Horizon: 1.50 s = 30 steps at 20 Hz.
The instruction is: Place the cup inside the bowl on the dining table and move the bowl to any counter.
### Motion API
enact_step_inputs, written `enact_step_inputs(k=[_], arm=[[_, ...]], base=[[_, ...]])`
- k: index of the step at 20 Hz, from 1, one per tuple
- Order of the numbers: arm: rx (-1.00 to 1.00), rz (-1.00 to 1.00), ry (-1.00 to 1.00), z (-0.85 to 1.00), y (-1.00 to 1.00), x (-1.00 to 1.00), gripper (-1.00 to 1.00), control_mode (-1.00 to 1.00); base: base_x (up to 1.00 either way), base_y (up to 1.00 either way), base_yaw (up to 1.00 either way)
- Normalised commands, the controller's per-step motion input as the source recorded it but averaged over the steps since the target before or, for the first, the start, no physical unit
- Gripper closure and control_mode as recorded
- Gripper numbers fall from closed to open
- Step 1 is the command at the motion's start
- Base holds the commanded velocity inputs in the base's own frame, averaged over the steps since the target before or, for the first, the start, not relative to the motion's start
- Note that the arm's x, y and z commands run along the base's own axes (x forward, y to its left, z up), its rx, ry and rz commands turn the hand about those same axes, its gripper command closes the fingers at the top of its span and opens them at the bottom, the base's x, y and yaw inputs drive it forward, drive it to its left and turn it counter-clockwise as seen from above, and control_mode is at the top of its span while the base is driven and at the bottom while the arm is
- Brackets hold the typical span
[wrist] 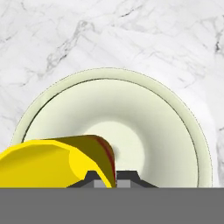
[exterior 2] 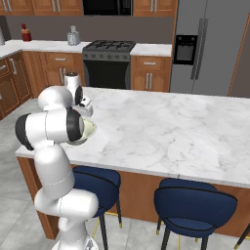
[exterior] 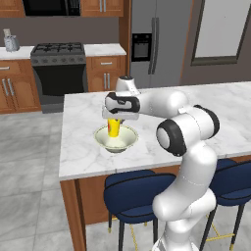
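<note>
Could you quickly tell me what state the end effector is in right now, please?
End effector: shut on the cup, holding it over the bowl.

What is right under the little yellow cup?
The wide pale cream-green bowl sits directly below the small yellow cup, which the shut gripper holds over it. The bowl's inside looks bare, though the cup covers part of it. Marble table lies beneath.

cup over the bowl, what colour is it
Yellow, with a dark red mark on its side; the cup shows best in the hand view.
</note>
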Motion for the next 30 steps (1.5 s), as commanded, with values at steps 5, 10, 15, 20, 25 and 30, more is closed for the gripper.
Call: enact_step_inputs(k=[5,10,15,20,25,30], arm=[[0.00,0.00,0.00,-0.12,0.02,0.00,1.00,-1.00],[0.00,0.00,0.00,-0.09,0.00,0.00,1.00,-1.00],[0.00,0.00,0.00,-0.07,0.00,0.00,1.00,-1.00],[0.00,0.00,0.00,-0.12,0.00,0.00,1.00,-1.00],[0.00,0.00,0.00,-0.18,0.00,0.00,1.00,-1.00],[0.00,0.00,0.00,-0.20,0.00,0.00,1.00,-1.00]], base=[[0.00,0.00,0.00],[0.00,0.00,0.00],[0.00,0.00,0.00],[0.00,0.00,0.00],[0.00,0.00,0.00],[0.00,0.00,0.00]])
